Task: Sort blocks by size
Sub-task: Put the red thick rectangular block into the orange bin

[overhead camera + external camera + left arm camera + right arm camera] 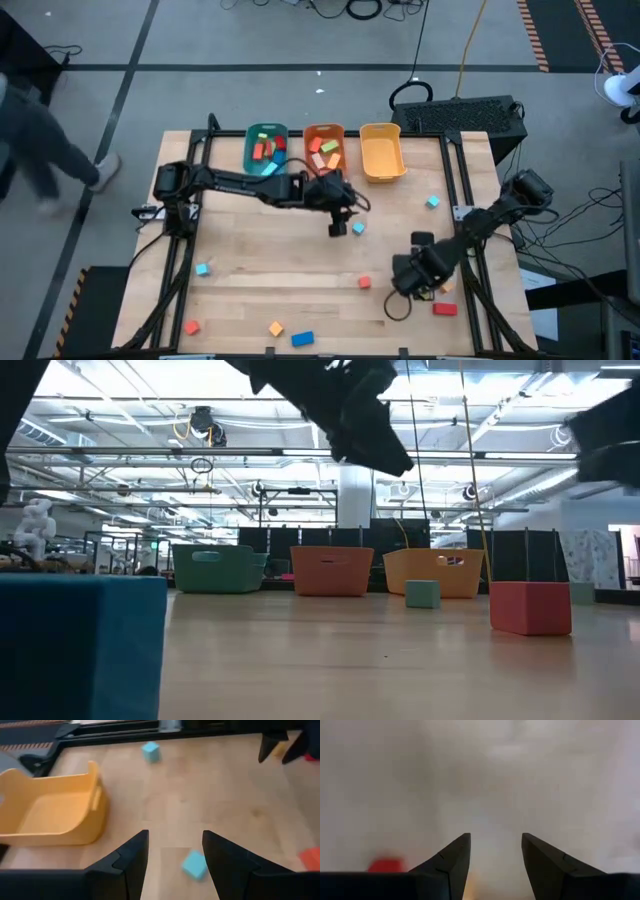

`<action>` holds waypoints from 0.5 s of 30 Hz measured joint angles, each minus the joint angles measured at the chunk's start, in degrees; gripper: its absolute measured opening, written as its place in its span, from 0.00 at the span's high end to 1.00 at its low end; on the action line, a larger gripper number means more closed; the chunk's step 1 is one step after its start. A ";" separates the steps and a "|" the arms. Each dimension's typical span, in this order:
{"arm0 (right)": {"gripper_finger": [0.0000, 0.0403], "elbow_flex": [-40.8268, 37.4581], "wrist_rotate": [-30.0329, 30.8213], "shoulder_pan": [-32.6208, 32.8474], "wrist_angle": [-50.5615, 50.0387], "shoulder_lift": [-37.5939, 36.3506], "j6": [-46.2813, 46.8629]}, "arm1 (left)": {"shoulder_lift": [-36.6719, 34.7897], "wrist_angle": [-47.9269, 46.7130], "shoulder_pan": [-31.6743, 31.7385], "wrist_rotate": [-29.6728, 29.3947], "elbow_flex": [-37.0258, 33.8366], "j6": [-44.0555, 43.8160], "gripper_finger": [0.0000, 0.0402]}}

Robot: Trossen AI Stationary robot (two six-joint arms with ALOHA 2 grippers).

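Target block: the small light-blue cube lies on the bare table, at the picture's centre in the high view, just beside my left fingers.
Left gripper: my jaws are spread and empty above this cube, I judge to take it next.
Sorted blocks: some lie already in the teal bin and the orange bin, at the upper middle; the yellow bin looks empty.
Loose blocks: others lie scattered near the lower edge.
Right gripper: spread, holding nothing, low at the lower right near a red block.
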 joint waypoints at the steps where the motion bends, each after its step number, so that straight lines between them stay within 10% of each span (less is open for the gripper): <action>1: 0.59 0.09 -1.95 1.24 0.37 0.00 0.68 | 0.00 -0.02 -0.86 -0.29 0.00 0.02 0.53; 15: 0.59 0.10 -10.97 18.27 7.56 0.00 17.39 | 0.00 -0.23 -10.91 -11.59 -0.02 1.05 0.53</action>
